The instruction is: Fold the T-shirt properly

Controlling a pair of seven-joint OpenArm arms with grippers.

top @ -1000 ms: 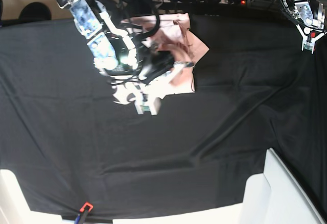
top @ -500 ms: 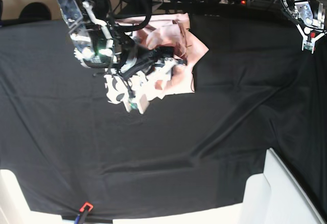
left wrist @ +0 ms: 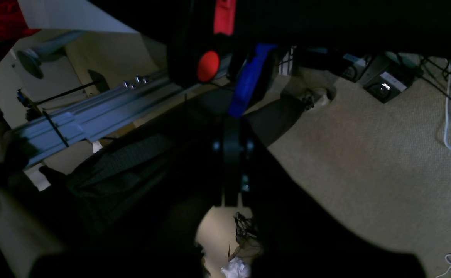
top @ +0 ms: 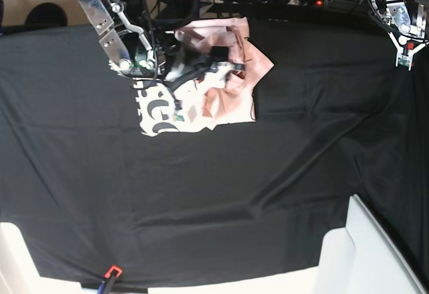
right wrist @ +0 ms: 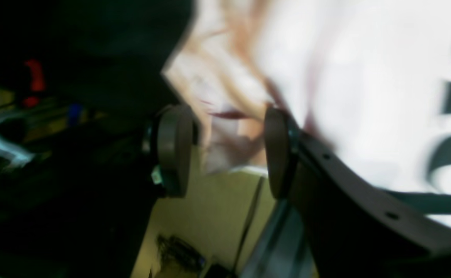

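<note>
Right pincer (right wrist: 225, 152), wrist view: the two round pads (right wrist: 173, 148) stand apart with a clear gap between them, released, nothing clamped. Blurred pink fabric of the T-shirt (right wrist: 348, 77) lies just beyond the pads; whether either pad touches it cannot be told. In the base view the right pincer (top: 179, 110) hangs over the middle of the T-shirt (top: 231, 86), its fingertips too small there to resolve.

The T-shirt is a pale pink, thin garment, bunched into a rough, creased heap at the far edge of the tabletop (top: 201, 200), left of centre, lying on the black cloth that covers that surface. Large black serif letters show on its near-left corner; the right part is plain pink with darker folds and a pointed flap toward the right. The right arm covers much of its upper left, so the outline there is hidden. Motion blur in the right wrist view leaves the lettering unreadable.

Left pincer (top: 404, 59), base view: raised at the far right corner, well apart from the T-shirt. Its fingers, dark and underexposed in the wrist view (left wrist: 231, 170), lie together, clenched on nothing. That view looks past the tabletop to beige carpet (left wrist: 364, 162) and cables; its lower part is lost in shadow.
</note>
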